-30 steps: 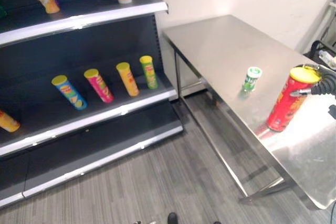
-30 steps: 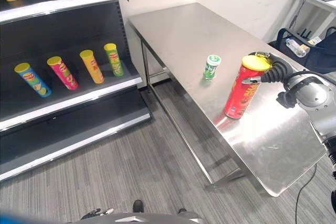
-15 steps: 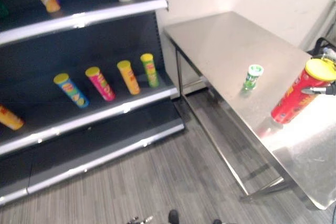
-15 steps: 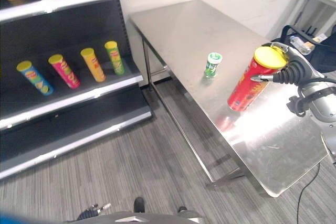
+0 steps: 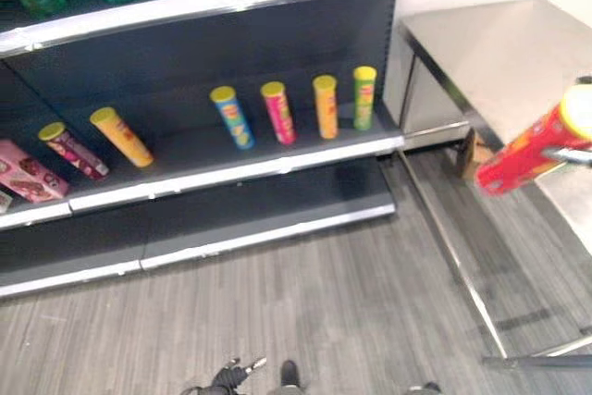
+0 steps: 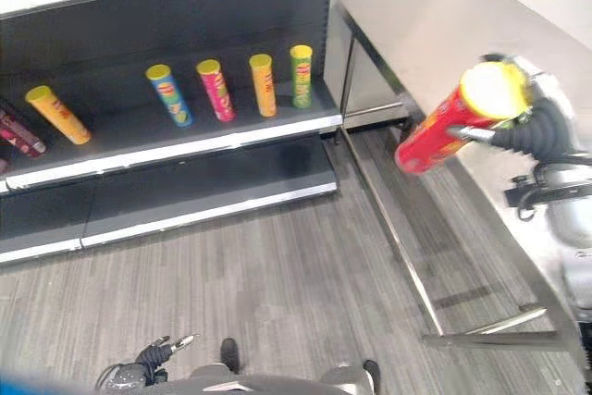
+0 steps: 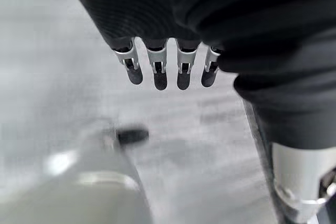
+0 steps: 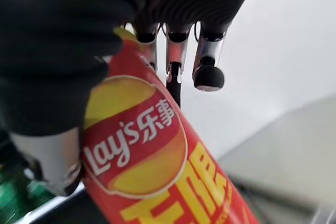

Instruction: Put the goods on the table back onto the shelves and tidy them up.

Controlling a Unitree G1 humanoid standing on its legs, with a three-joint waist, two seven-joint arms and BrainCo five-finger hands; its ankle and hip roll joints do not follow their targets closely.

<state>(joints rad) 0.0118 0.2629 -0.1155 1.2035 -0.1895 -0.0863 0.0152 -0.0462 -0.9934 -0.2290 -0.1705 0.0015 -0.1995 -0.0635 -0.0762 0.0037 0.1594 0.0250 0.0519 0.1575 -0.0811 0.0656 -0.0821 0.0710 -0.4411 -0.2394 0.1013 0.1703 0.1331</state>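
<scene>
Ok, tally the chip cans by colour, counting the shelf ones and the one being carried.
Red: 1, the red chip can in the right hand
Maroon: 1, the maroon chip can
Yellow: 1, the yellow chip can
Blue: 1, the blue chip can
Pink: 1, the pink chip can
Orange: 1, the orange chip can
Green: 1, the green chip can
Total: 7

Middle shelf (image 5: 231, 171): tubes are stood in a row: blue (image 5: 231, 117), pink (image 5: 277, 112), orange (image 5: 325, 106), green (image 5: 363, 97).
Table (image 5: 499, 43): steel, set beside the shelves.
</scene>
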